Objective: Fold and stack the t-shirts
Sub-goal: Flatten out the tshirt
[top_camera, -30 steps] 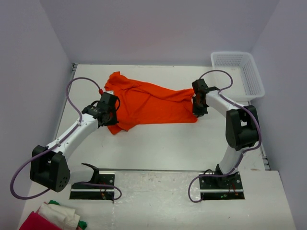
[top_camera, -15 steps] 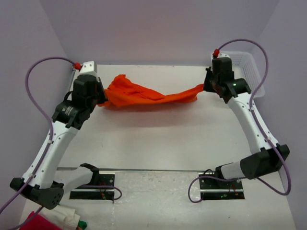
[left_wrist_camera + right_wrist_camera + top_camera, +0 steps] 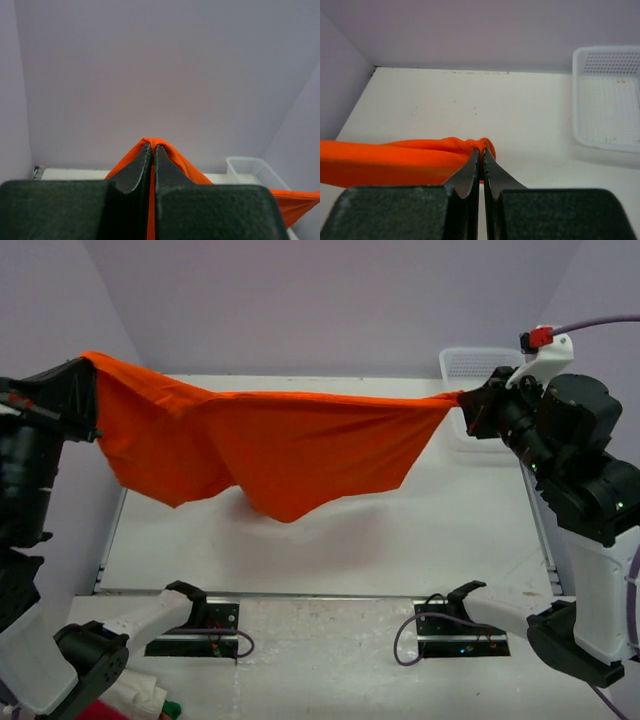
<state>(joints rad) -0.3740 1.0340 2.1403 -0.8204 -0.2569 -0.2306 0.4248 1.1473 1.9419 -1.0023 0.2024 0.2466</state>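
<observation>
Both my hands are up in the air right now with 1 orange t-shirt (image 3: 290,450) stretched out between them. My left hand (image 3: 88,375) is pinched tight on 1 end of it, up high on the left side close to the wall. In the left wrist view the 2 fingers are pressed together with a thin fold of orange cloth poking out over the tips. My right hand (image 3: 466,406) is clamped just as tight on the other end, over on the right, in front of the white mesh basket (image 3: 577,95). In the right wrist view there's a bunched roll of orange fabric caught right at the fingertips, trailing off to the left.

The top edge of the shirt runs almost straight from hand to hand, pulled taut. The rest hangs below it in loose folds, dipping lowest a bit left of the middle. Honestly can't tell whether that low point touches the white desk (image 3: 430,530) or just hangs over it. No idea which part of the shirt each hand has, either.

The basket sits at the far right corner of the desk. Down by my left arm's base there's a bit of a cloth pile (image 3: 140,692), well apart from the shirt.
</observation>
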